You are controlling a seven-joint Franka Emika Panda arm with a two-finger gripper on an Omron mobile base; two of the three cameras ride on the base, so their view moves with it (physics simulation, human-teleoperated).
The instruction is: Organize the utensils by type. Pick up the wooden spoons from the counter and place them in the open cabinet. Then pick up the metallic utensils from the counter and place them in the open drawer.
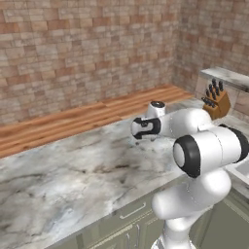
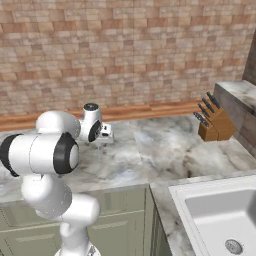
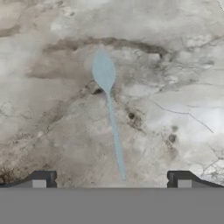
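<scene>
Counter [image 1: 63, 175]: grey-white marble, dark brown veins. Spoon [image 3: 108, 105] between finger tips [image 3: 41, 178]: pale blue-grey, plain; tips dark grey. Wall [image 1: 73, 44]: brick, tan, pink, brown mottled. Strip [image 1: 68, 121] behind counter: orange-brown wood grain. Knife block [image 2: 216, 125]: tan wood, black handles. Base units [image 2: 120, 220]: sage green. Sink [image 2: 220, 215]: light grey.

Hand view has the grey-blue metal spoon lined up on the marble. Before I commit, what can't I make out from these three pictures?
- Gripper, open: in the base views the fingers show only small and far off above the grey-white marble counter.
- Height above the spoon: the top-down hand view gives no depth.
- Wooden knife block: blades hidden inside.
</scene>
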